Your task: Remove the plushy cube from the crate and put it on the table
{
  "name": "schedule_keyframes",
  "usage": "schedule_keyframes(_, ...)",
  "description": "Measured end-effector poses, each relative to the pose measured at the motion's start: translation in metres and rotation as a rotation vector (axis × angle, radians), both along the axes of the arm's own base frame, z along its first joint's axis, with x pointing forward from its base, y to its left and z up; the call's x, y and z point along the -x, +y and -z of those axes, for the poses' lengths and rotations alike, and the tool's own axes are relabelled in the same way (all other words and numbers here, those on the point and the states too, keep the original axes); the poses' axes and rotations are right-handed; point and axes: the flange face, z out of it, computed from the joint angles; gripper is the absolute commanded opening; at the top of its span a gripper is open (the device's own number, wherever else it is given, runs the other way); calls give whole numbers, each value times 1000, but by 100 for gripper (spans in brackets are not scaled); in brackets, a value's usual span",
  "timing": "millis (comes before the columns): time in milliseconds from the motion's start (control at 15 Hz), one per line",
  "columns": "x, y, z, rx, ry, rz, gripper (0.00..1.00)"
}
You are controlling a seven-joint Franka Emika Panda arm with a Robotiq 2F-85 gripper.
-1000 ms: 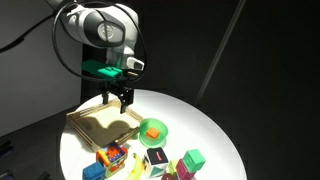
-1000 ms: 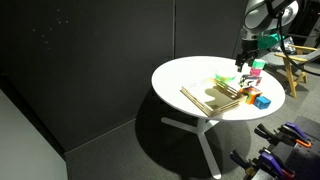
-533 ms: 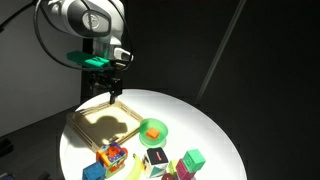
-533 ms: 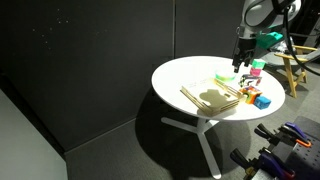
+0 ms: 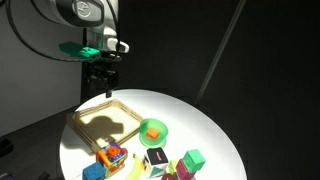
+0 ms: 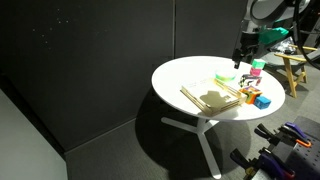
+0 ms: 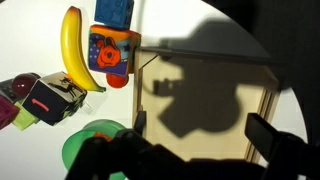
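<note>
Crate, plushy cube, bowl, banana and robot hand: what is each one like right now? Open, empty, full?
Crate: empty, only a shadow inside.
Plushy cube: outside the crate, resting on the table.
Gripper: open, holding nothing, above the crate.
Green bowl: upright, something orange inside.
Banana: lying flat on the table.
</note>
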Motion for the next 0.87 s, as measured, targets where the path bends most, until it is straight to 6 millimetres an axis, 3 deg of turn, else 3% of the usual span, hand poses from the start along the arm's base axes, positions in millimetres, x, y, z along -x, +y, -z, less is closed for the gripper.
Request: schedule_keyframes(867, 13, 3, -8, -10, 31, 28, 100)
